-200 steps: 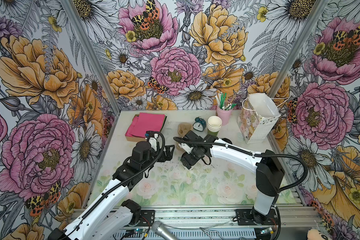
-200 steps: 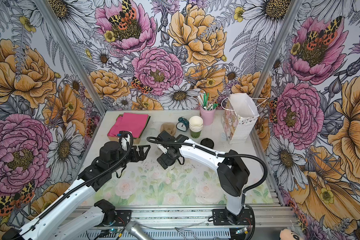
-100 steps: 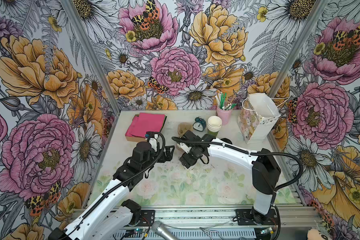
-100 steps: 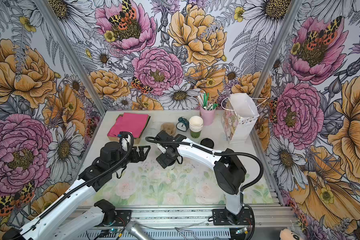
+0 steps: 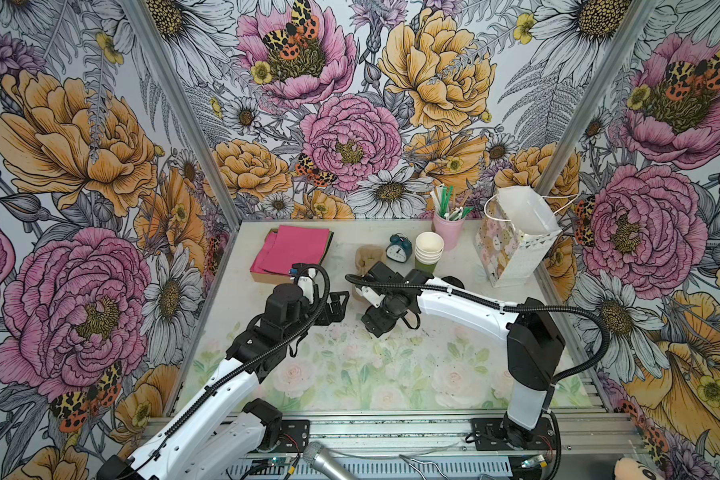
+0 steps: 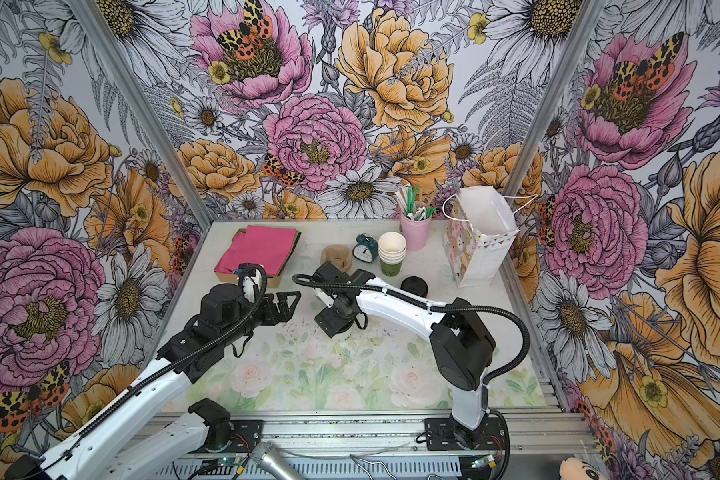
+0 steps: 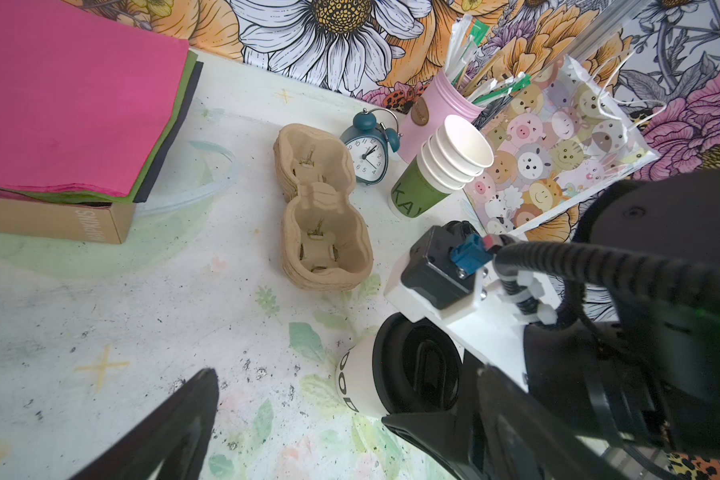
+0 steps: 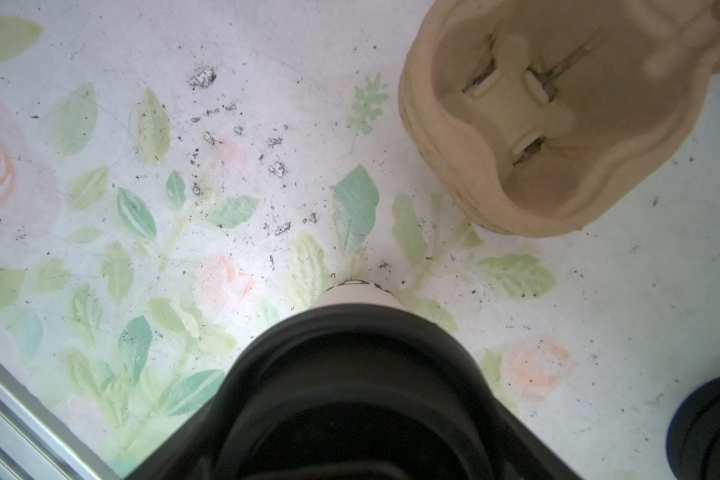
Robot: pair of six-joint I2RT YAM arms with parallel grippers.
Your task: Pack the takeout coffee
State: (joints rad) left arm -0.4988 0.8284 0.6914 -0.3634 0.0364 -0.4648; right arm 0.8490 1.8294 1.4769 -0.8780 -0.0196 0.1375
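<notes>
Find the small white paper cup with round black plastic lid (image 7: 391,376) upright on the floral table mat (image 8: 80,199), near the brown moulded-pulp cup carrier (image 7: 323,216), under the right gripper (image 5: 376,323). Cannot tell whether those jaws pinch it; close gently below the lid, lift straight. Hold the left gripper (image 5: 334,307), jaws wide and empty, aside.

"napkins" on cardbd box (image 7: 55,218)
</notes>
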